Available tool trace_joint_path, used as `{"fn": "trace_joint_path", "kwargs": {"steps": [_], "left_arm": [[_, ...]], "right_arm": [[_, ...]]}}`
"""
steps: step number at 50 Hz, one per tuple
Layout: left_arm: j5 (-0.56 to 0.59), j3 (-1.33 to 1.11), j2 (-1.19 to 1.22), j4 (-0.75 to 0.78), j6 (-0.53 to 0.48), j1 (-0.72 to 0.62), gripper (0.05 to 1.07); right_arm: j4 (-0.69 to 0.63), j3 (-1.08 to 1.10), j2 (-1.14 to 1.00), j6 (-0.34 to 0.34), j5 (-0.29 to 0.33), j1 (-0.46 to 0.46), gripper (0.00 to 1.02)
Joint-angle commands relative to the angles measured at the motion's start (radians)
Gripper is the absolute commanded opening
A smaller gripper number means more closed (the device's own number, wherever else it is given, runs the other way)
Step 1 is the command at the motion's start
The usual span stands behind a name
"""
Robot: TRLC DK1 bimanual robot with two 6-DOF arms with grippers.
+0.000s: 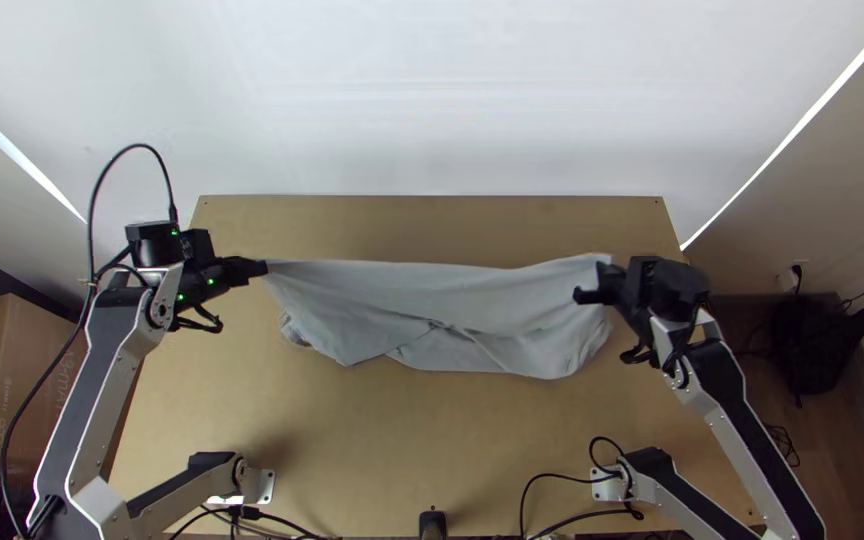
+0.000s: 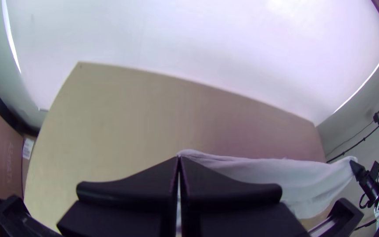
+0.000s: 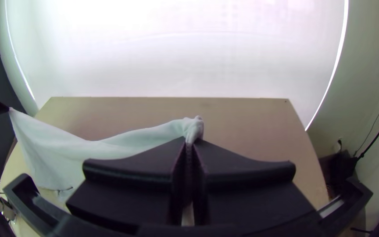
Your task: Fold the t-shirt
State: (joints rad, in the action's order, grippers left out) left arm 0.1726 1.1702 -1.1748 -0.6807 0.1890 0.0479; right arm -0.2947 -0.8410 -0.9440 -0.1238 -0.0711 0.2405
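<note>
A light grey t-shirt (image 1: 432,310) hangs stretched between the two grippers across the middle of the table, its upper edge slightly sagging and its lower part bunched with overlapping folds. At its left upper corner, my left gripper (image 1: 264,267) is shut on the cloth; in the left wrist view the left gripper (image 2: 179,159) has its fingers pressed together. My right gripper (image 1: 600,280) holds the right upper corner, and in the right wrist view a gathered bit of cloth (image 3: 193,127) comes up between the fingertips of the right gripper (image 3: 192,142).
The wooden table (image 1: 412,430) shows bare wood behind and in front of the shirt. Black cables (image 1: 562,480) and a small black device (image 1: 432,524) lie at its near edge. A cardboard box (image 1: 12,370) stands off to the left.
</note>
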Motion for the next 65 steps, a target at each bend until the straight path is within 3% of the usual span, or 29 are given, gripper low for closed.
{"fn": "trace_joint_path", "kwargs": {"steps": [1, 10, 19, 30, 38, 45, 54, 60, 65], "left_arm": [[-0.041, 0.098, 0.032, 0.044, 0.043, -0.020, 0.08], [-0.142, 0.221, 0.041, 0.155, 0.067, -0.054, 0.08], [-0.220, 0.373, 0.032, 0.222, 0.061, -0.065, 0.08], [-0.237, 0.519, 0.007, 0.231, 0.024, -0.059, 0.08], [-0.239, 0.600, 0.032, 0.228, 0.018, -0.045, 0.08], [-0.243, 0.638, 0.106, 0.228, 0.001, -0.036, 0.08], [-0.246, 0.595, 0.282, 0.276, -0.014, -0.034, 0.08], [-0.245, 0.594, 0.394, 0.228, 0.009, -0.034, 0.08], [-0.243, 0.597, 0.488, 0.150, 0.017, -0.033, 0.08]], "right_arm": [[0.089, -0.093, 0.002, 0.065, -0.010, -0.058, 0.02], [0.278, -0.217, -0.029, 0.070, -0.009, -0.132, 0.02], [0.293, -0.409, -0.099, 0.058, -0.009, -0.168, 0.02], [0.204, -0.635, -0.191, 0.056, -0.007, -0.168, 0.02], [0.132, -0.761, -0.191, 0.018, -0.009, -0.161, 0.02], [0.085, -0.811, -0.095, -0.023, -0.007, -0.152, 0.02], [0.052, -0.797, 0.109, -0.025, -0.007, -0.087, 0.02], [-0.029, -0.797, 0.231, -0.030, -0.007, -0.010, 0.02], [-0.126, -0.808, 0.317, -0.089, 0.004, 0.003, 0.02]]}}
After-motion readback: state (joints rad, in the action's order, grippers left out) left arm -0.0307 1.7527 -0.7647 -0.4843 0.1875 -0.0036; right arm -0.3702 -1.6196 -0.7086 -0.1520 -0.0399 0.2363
